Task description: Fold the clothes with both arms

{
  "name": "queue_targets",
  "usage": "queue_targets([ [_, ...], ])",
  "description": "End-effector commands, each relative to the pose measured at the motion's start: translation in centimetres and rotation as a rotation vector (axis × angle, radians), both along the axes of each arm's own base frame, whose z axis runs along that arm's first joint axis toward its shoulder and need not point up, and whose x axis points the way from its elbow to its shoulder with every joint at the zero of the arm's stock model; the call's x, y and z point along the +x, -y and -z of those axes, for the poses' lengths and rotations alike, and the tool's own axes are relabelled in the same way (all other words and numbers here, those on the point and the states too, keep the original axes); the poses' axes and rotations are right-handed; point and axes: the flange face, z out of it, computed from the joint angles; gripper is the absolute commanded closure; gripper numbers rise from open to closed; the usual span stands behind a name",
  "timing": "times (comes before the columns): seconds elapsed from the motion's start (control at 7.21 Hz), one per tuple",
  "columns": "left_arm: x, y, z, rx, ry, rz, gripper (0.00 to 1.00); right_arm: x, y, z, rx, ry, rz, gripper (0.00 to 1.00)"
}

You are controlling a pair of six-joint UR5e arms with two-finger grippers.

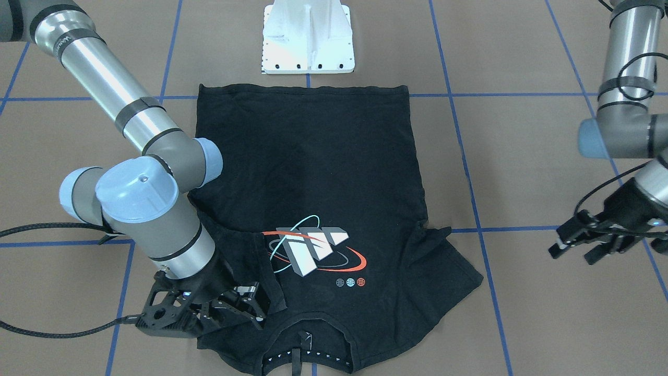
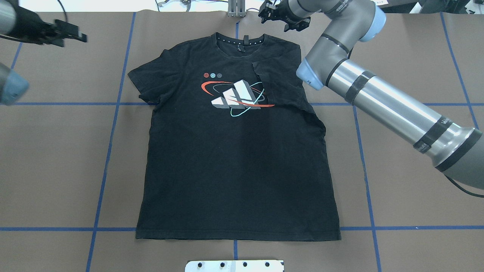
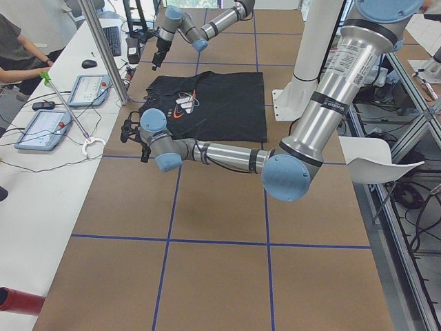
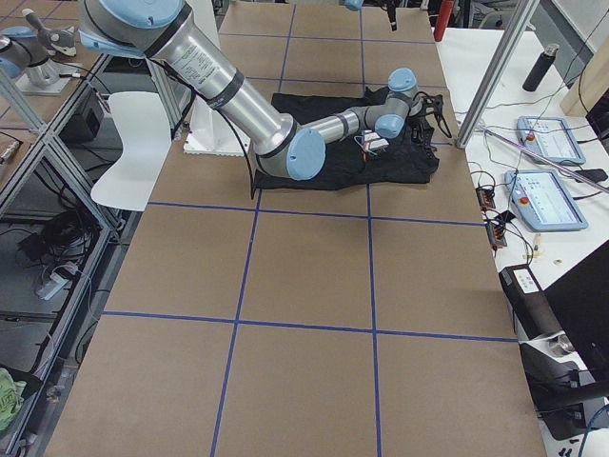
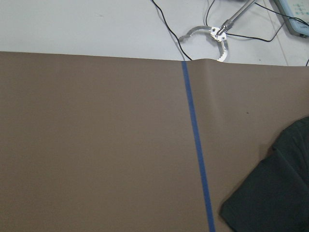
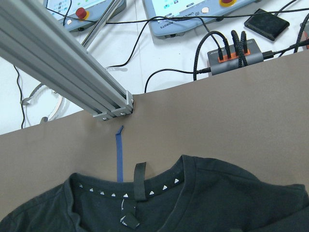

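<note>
The black T-shirt (image 1: 313,172) (image 2: 234,158) lies flat and face up, logo (image 2: 236,96) showing, collar (image 6: 140,193) on the far side from the robot's base. One sleeve (image 2: 281,81) (image 1: 250,261) is folded in over the chest. My right gripper (image 1: 253,305) (image 2: 278,19) hovers open by the collar and that shoulder, holding nothing. Off the shirt's other side, beyond the spread sleeve (image 5: 275,198), my left gripper (image 1: 571,250) (image 2: 72,37) hangs open and empty above the brown table cover. Neither wrist view shows any fingers.
The white base plate (image 1: 308,39) (image 2: 234,265) stands at the shirt's hem. An aluminium post (image 6: 63,58) rises just past the collar. Beyond the table edge are pendants (image 3: 45,127), cables, a ring-shaped tool (image 5: 212,36) and a person's arm (image 3: 17,72).
</note>
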Motion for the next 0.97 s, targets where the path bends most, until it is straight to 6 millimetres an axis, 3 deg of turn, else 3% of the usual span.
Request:
queue_targets([
  [0.0, 12.6, -0.2, 3.6, 0.005, -0.003, 0.058, 0.01, 2.2, 1.0, 0.3, -0.015, 0.022, 0.015, 0.0],
  [0.14, 13.9, 1.7, 2.4, -0.007, 0.011, 0.063, 0.07, 2.3, 1.0, 0.3, -0.015, 0.024, 0.014, 0.0],
  [0.28, 13.6, 1.9, 1.1, 0.004, 0.01, 0.067, 0.11, 2.3, 1.0, 0.3, -0.015, 0.024, 0.014, 0.0],
  [0.83, 13.5, 1.8, -0.6, -0.016, 0.029, 0.065, 0.14, 2.2, 1.0, 0.4, -0.018, 0.029, 0.011, 0.0],
])
